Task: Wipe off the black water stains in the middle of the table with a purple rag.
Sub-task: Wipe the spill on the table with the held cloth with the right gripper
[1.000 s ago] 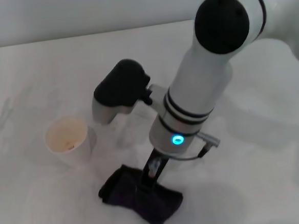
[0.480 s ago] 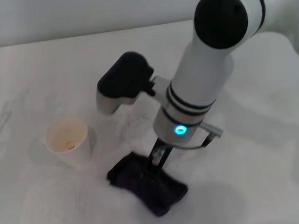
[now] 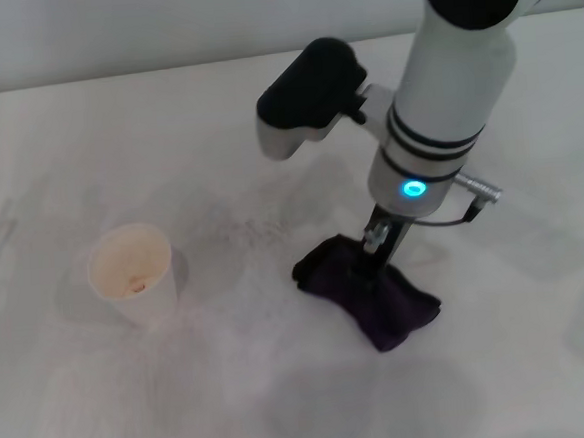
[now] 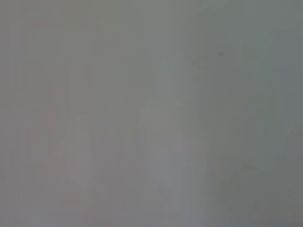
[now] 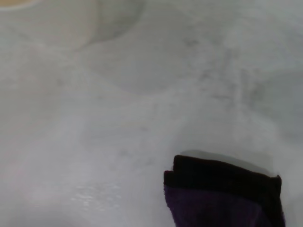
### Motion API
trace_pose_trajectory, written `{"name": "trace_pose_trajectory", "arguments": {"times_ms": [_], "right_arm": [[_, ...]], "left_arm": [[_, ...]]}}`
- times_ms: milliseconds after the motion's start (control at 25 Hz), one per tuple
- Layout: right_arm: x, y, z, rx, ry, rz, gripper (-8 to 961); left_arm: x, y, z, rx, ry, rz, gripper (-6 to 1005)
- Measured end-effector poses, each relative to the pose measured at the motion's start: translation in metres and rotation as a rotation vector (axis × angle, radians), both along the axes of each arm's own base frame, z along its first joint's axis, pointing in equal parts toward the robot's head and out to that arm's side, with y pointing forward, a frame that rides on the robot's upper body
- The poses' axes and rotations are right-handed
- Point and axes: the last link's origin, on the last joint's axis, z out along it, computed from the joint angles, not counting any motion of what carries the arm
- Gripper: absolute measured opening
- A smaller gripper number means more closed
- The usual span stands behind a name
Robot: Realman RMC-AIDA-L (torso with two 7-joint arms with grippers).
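Right hand (image 3: 377,245): down on the purple rag (image 3: 369,292), its tip pressed into the cloth's upper middle; it seems closed on a fold of it, though the fingers are mostly hidden by the wrist in the head view.
Left hand: not seen in any view; its wrist camera shows only a blank grey field.
Purple rag: lies bunched on the white counter (image 3: 116,141), right of centre, long axis running from upper left to lower right; the right wrist view shows only its near dark edge (image 5: 222,176).
Black water stains: no black blot is visible; only faint grey speckles (image 3: 247,227) lie just left of the rag, between it and the paper cup (image 3: 133,273).
Key relation: the speckled patch lies to the left of the rag and hand, so the next stroke probably sweeps leftward, stopping short of the cup.
Nearer arm: the right one, already on the rag.
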Motion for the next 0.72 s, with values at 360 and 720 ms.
{"name": "trace_pose_trajectory", "arguments": {"times_ms": [360, 720], "right_arm": [[0.006, 0.006, 0.018, 0.04, 0.015, -0.001, 116], [-0.003, -0.017, -0.012, -0.064, 0.127, 0.01, 116]], "left_arm": [[0.002, 0.003, 0.001, 0.002, 0.001, -0.007, 864], [0.004, 0.004, -0.001, -0.003, 0.001, -0.014, 864]]}}
